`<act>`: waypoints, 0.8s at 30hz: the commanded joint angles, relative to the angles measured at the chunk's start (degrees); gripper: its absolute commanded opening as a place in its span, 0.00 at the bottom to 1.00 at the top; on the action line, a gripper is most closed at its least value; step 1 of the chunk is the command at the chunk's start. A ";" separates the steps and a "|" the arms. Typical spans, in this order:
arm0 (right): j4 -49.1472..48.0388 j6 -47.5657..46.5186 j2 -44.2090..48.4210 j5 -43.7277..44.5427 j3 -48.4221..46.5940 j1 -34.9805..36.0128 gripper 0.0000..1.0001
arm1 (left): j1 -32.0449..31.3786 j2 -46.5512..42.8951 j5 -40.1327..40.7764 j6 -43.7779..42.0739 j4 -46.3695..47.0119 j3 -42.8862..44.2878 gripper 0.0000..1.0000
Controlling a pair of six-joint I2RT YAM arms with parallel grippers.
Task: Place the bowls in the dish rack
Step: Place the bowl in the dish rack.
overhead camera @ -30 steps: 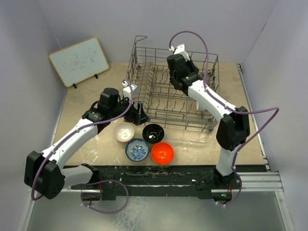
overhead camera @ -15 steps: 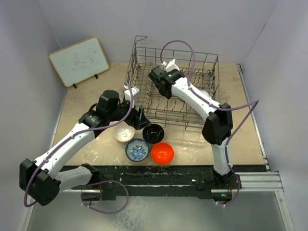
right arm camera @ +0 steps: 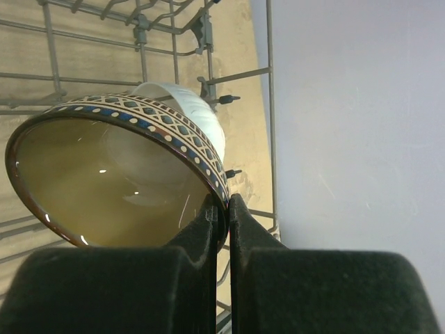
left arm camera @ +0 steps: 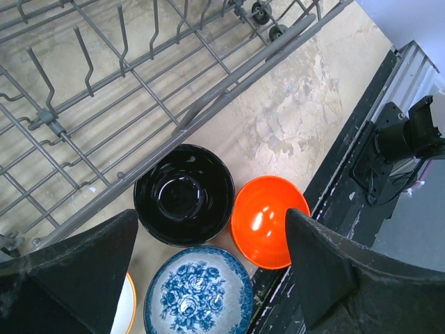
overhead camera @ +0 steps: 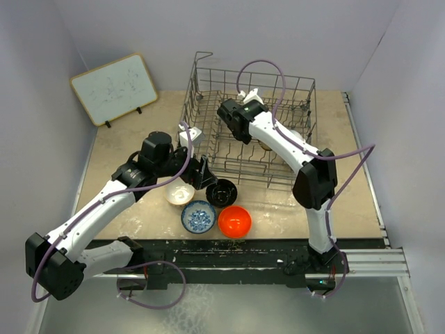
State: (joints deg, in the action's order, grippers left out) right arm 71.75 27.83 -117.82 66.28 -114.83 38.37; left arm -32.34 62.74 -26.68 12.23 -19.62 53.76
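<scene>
Your right arm stretches over into the grey wire dish rack point(overhead camera: 236, 153) | right hand point(right arm camera: 222, 209) clamped on the rim of the tilted, glazed brown-rimmed bowl point(right arm camera: 118, 181) with a patterned band, inside the rack | left hand point(left arm camera: 210, 214) spread wide, hanging over the glossy black bowl point(left arm camera: 184, 195) on the mottled beige worktop point(left arm camera: 292, 104)

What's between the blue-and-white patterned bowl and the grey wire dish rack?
Glossy black round bowl sits between the patterned bowl and the rack; clearest in left wrist view.
</scene>
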 commanded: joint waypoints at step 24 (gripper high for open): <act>0.74 -7.58 -3.11 13.18 -16.46 -3.01 0.00 | -0.35 0.21 0.51 -2.04 1.25 1.35 0.90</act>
State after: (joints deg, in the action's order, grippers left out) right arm 71.46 23.81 -122.19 71.13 -125.23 34.61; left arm -32.40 63.09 -26.11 11.31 -20.45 53.76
